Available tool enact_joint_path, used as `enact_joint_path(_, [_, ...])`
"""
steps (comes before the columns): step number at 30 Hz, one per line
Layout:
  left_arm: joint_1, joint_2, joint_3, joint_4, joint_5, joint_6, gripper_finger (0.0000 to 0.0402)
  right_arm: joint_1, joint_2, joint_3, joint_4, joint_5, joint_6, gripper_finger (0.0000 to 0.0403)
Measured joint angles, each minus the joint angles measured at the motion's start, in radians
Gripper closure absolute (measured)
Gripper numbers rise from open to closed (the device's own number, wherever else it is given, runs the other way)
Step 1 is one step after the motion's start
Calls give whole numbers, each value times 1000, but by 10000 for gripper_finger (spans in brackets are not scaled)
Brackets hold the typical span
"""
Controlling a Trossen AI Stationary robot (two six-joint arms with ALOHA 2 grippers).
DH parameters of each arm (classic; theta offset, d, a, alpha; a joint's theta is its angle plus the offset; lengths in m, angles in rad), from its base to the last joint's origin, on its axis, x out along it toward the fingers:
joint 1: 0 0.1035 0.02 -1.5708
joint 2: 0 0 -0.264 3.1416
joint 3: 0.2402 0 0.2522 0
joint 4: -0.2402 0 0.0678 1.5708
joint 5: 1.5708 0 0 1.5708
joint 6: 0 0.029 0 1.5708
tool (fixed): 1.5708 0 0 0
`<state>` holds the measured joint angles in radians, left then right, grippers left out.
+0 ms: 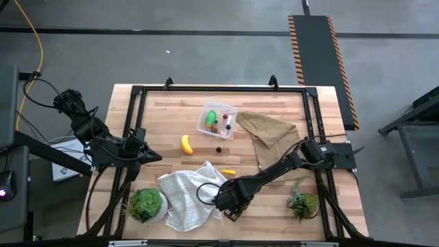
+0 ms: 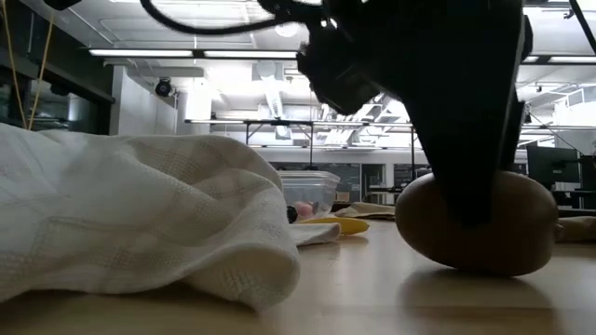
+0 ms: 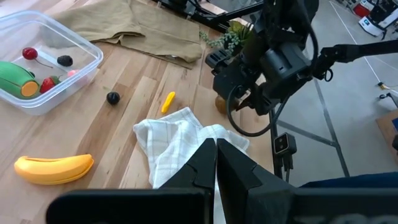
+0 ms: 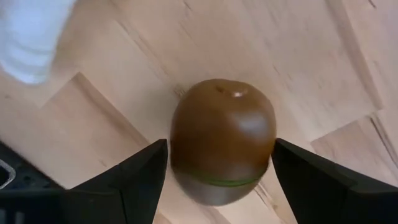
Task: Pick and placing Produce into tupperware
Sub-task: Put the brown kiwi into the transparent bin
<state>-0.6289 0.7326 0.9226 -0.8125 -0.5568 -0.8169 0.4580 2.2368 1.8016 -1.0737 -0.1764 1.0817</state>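
The brown kiwi (image 4: 222,124) lies on the wood near the table's near edge, beside the white checked cloth (image 1: 188,195). My right gripper (image 4: 221,158) comes down over it, one finger on each side. The clear tupperware (image 1: 218,120) sits toward the far side and holds a green piece (image 3: 15,78), red berries and a dark berry. On the bare wood lie the yellow banana (image 1: 186,143), a dark berry (image 1: 219,148) and a small yellow piece (image 1: 228,171). My left gripper (image 3: 216,165) is shut, touches nothing and hovers at the table's left side (image 1: 147,154). My right gripper has the kiwi between its two fingers (image 4: 146,171), which are still part open and not yet pinching it. The fingers come from above, pointing down. The kiwi's underside (image 2: 466,265) rests on the table.
A brown cloth (image 1: 271,127) lies right of the tupperware. Leafy potted plants stand at the near left (image 1: 146,204) and near right (image 1: 302,202). A black frame rail (image 1: 219,88) borders the table. Bare wood shows between the banana and the white cloth.
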Motion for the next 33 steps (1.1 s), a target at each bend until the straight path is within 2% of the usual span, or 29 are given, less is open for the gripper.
enact_joint_path(33, [0, 1, 0, 2, 0, -3, 399, -22, 0, -20, 32, 21, -17, 126])
